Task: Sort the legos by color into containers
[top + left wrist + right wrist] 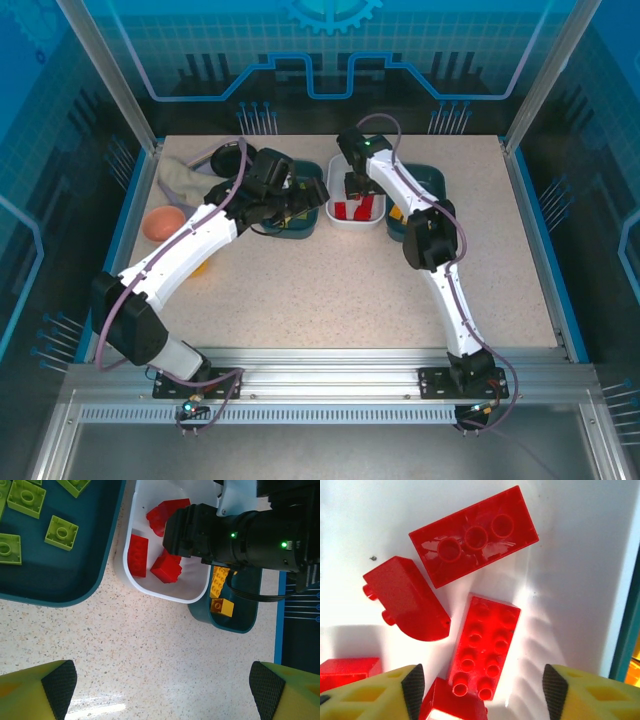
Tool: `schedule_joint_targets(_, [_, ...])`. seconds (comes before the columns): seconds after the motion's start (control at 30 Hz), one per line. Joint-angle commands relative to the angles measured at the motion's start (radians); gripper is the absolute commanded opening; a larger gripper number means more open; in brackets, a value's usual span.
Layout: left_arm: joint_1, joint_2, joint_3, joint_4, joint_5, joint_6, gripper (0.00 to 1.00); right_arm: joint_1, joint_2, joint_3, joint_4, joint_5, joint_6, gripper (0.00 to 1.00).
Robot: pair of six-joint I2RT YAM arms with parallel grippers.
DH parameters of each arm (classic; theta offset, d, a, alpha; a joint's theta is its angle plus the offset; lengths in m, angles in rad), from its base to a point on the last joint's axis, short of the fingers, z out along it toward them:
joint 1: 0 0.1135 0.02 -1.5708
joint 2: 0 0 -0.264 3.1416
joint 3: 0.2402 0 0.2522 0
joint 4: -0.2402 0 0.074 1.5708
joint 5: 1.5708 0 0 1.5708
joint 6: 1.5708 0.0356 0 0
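Note:
My right gripper (484,692) hangs open inside the white container (570,580), its pads well clear of a red two-by-four lego (482,647) lying flat between them. Around it lie a flat red lego (475,535), a curved one (405,600) and more red pieces. In the left wrist view several lime green legos (61,532) lie in a teal container (107,545), red legos (137,555) in the white container (165,592), and yellow legos (221,607) in a second teal container (245,625). My left gripper (162,690) is open high above the right side of the green legos' container.
A pink bowl (163,222), a beige cloth (185,180) and a black dish (228,158) sit at the table's left rear. A small orange-yellow thing (200,266) peeks out beside my left forearm. The right arm's black wrist (225,535) hangs over the white container.

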Motion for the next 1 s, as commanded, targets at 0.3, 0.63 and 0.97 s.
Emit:
schedule_joint_targets(0.3, [0.075,-0.168,-0.012,-0.22,-0.059,0.072,0.99,0.084,-0.73,-0.593,0.374,-0.084,-0.089,1.0])
schedule_joint_targets(0.63, [0.088,-0.381,-0.181,-0.312,-0.377,0.19,0.99,0.05,-1.212,-1.114,0.509,0.073,-0.025,1.0])
schedule_joint_targets(0.97, [0.161,-0.559,-0.732,0.254,-0.593,0.591,0.99,-0.135,-1.341,-1.665,0.924,0.033,-0.313,1.0])
